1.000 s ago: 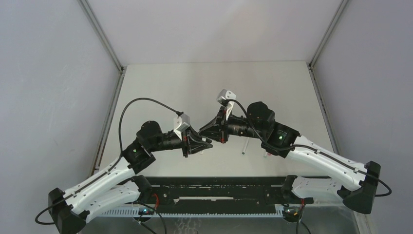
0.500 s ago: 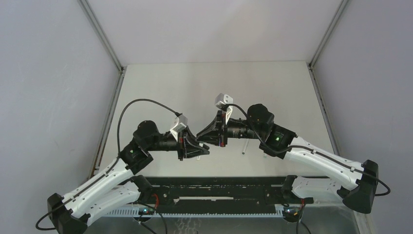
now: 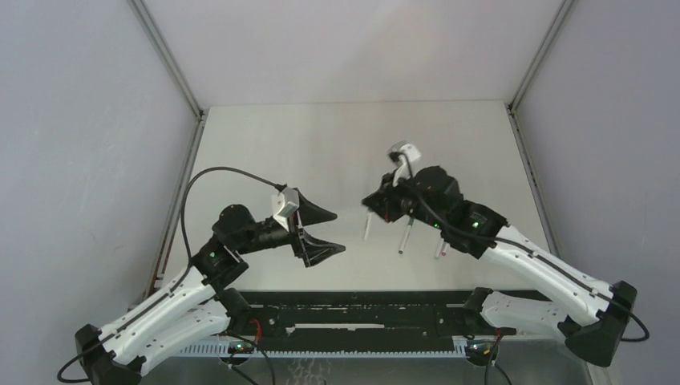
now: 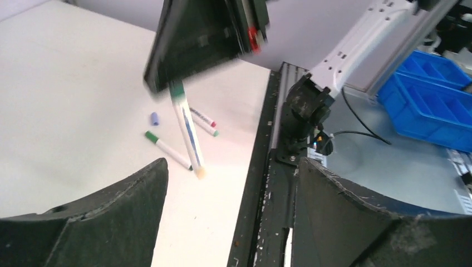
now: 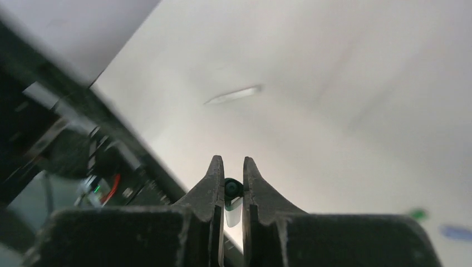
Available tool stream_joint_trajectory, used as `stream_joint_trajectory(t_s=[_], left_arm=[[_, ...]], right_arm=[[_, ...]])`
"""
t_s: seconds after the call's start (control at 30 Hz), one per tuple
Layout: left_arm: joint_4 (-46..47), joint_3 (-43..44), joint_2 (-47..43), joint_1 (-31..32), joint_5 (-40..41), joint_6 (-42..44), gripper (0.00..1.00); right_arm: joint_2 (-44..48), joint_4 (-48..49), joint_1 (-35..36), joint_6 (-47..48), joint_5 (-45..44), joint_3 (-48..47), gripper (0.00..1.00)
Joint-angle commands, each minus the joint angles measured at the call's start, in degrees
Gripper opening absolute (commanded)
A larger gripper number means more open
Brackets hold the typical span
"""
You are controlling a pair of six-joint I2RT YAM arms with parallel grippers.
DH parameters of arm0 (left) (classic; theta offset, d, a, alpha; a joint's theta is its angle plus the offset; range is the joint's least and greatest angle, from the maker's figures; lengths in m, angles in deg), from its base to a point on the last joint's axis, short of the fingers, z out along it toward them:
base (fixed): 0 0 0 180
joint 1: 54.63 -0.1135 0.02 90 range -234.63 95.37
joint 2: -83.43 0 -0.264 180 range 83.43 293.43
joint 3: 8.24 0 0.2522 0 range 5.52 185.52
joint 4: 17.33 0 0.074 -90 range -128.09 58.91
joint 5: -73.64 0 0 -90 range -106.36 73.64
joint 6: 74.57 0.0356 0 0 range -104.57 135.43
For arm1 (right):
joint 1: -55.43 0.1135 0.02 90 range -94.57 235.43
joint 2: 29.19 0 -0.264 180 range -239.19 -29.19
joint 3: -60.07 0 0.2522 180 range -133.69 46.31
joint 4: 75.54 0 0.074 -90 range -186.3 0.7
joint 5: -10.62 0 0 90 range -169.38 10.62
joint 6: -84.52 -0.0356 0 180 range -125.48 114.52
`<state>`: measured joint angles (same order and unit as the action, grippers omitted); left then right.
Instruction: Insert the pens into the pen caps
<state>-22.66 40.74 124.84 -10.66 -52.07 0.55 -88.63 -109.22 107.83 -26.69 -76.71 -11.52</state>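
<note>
Black left tool (image 3: 339, 232) stands wide open, holding nothing. Beyond it my right tool (image 5: 230, 164) pinches a pen (image 4: 186, 130) by its green end, dangling above the surface (image 3: 281, 144) near loose pens (image 4: 167, 150). Such a short pinch might let it swing or slip.

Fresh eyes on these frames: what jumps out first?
The right gripper is shut on a pen, hanging tilted above the table. Facing it, the left gripper stands wide open and empty. Other pens and a blue cap lie on the table below.
</note>
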Motion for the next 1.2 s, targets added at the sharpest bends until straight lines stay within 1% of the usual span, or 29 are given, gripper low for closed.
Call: stream_joint_trajectory(t_s=[0.0,0.03,0.1,0.2,0.27,0.37,0.5,0.6,0.63,0.7,0.87,0.97,1.07,1.13,1.17], left_arm=[[-3.97,-4.15,-6.12,-0.04,14.4,-0.37,0.92],[-5.36,-4.61,-6.43,-0.93,17.42,-1.31,0.94],[-7.79,-5.42,-4.55,-4.02,22.89,-4.8,0.96],[-7.98,-7.4,-0.41,-10.76,24.44,-13.11,0.93],[-6.28,-9.75,0.67,-12.82,26.14,-18.35,0.92],[-5.58,-12.42,1.63,-13.29,30.34,-24.2,0.93],[-6.56,-14.13,4.15,-13.44,31.74,-31.54,0.93],[-6.22,-15.8,6.59,-13.57,32.03,-35.69,0.93],[-6.21,-16.26,7.49,-13.71,32.28,-36.92,0.94],[-6.27,-16.73,9.37,-14.02,32.69,-38.79,0.94],[-8.13,-16.12,13.72,-14.98,34.87,-40.25,0.95],[-8.67,-16.14,15.52,-15.77,37.09,-40.65,0.95],[-9.03,-16.15,16.78,-15.84,38.99,-40.68,0.95],[-9.13,-16.29,17.39,-15.84,40.38,-40.65,0.96],[-9.13,-16.37,17.81,-17.31,41.03,-40.67,0.96]], right_arm=[[3.33,-8.68,-11.23,-0.96,-7.6,-0.93,0.0],[2.69,-10.93,-14.61,-0.79,-6.18,-0.31,0.0],[1.19,-13.4,-22.41,-0.61,-2.05,2.65,0.0],[-1.12,-14.4,-31.63,-1.03,5.92,6.86,0.0],[-2.44,-12.96,-36.01,-1.61,10.39,9.53,0.0],[-5.85,-10.86,-40.6,-2.39,14.13,12.09,0.0],[-10.59,-9.79,-43.25,-2.44,13.48,13.09,0.0],[-13.35,-8.99,-44.58,-2.43,10.48,13.43,0.0],[-14.09,-8.43,-44.92,-2.64,9.94,13.74,0.02],[-15.08,-7.17,-45.26,-3.22,8.92,14.46,0.07],[-14.87,-5.68,-45.37,-3.67,4.3,14.89,0.31],[-13.19,-5.4,-45.33,-3.57,2.81,14.91,0.42],[-10.08,-4.44,-44.98,-2.64,1.09,14.93,0.5],[-8.09,-2.9,-43.91,-1.32,1.26,14.85,0.51],[-7.21,-2.09,-43.2,-0.92,1.79,14.8,0.52]])
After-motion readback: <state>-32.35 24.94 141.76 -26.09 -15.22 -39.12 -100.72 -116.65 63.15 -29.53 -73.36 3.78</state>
